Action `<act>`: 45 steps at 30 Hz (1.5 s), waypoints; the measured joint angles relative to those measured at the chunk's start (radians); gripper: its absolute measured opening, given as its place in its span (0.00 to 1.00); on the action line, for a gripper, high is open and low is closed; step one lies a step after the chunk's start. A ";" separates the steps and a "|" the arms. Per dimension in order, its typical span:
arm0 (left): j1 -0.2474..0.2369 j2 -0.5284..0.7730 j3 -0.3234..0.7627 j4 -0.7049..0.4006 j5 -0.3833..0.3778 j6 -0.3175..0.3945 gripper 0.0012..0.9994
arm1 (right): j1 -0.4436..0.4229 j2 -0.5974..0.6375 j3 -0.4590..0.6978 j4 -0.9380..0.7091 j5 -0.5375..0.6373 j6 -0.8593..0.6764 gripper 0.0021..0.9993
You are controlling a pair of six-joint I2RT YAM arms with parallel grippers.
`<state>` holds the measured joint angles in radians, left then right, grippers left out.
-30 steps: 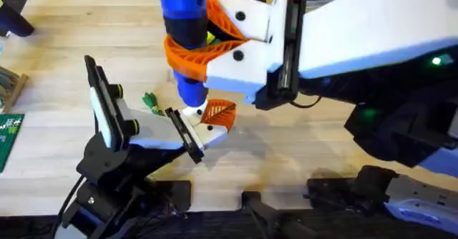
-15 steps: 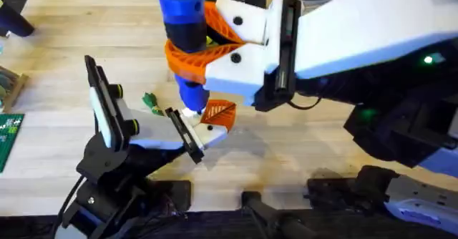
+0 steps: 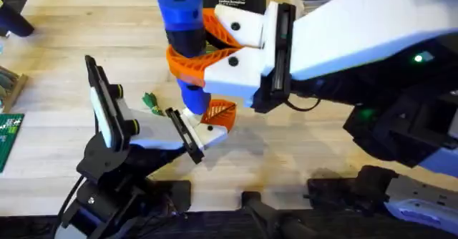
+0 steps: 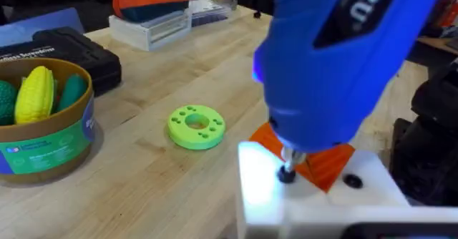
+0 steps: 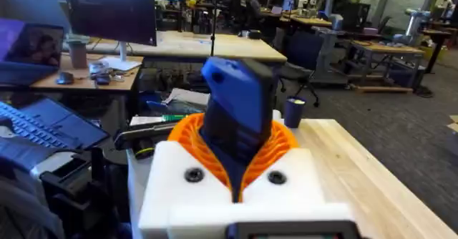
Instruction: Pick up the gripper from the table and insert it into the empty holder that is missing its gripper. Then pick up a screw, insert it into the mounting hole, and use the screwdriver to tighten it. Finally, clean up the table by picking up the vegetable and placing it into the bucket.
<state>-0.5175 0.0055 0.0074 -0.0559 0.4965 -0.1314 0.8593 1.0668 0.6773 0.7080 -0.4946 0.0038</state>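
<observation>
The blue screwdriver (image 3: pixel 182 24) stands nearly upright, and my right gripper (image 3: pixel 197 49) is shut on its body with orange pads (image 5: pixel 279 142). Its metal bit (image 4: pixel 286 164) presses on a dark screw (image 4: pixel 287 174) in the white holder (image 4: pixel 261 189) at the end of my left arm. The orange gripper (image 3: pixel 219 114) sits in that holder, beside the bit. My left gripper (image 3: pixel 206 124) lies low over the table under the screwdriver. A small dark-green vegetable (image 3: pixel 150 101) lies on the table just left of it. The bucket (image 4: pixel 44 128) holds toy vegetables.
A bright green disc (image 4: pixel 195 127) with holes lies between the bucket and the holder. A black case (image 4: pixel 68 49) and a clear box (image 4: pixel 159 26) stand behind them. A green circuit board (image 3: pixel 8 135) lies at the table's left edge.
My right gripper and the screwdriver have shifted slightly left and tilted a little. The bit stays on the holder. The left arm has not moved.
</observation>
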 joint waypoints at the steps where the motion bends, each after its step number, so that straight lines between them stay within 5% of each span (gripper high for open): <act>1: 0.000 0.000 0.000 0.000 0.000 0.000 0.01 | 0.000 0.000 0.000 -0.002 0.000 0.000 0.03; 36: -0.002 0.000 0.000 0.001 0.001 0.010 0.01 | 0.000 0.000 0.000 -0.004 0.000 0.000 0.03; 45: -0.002 0.000 0.000 0.000 -0.003 0.010 0.01 | -0.026 -0.004 -0.008 0.279 -0.001 0.005 0.03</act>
<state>-0.5194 0.0055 0.0074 -0.0555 0.4931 -0.1215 0.8334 1.0630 0.6693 0.9867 -0.4953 0.0085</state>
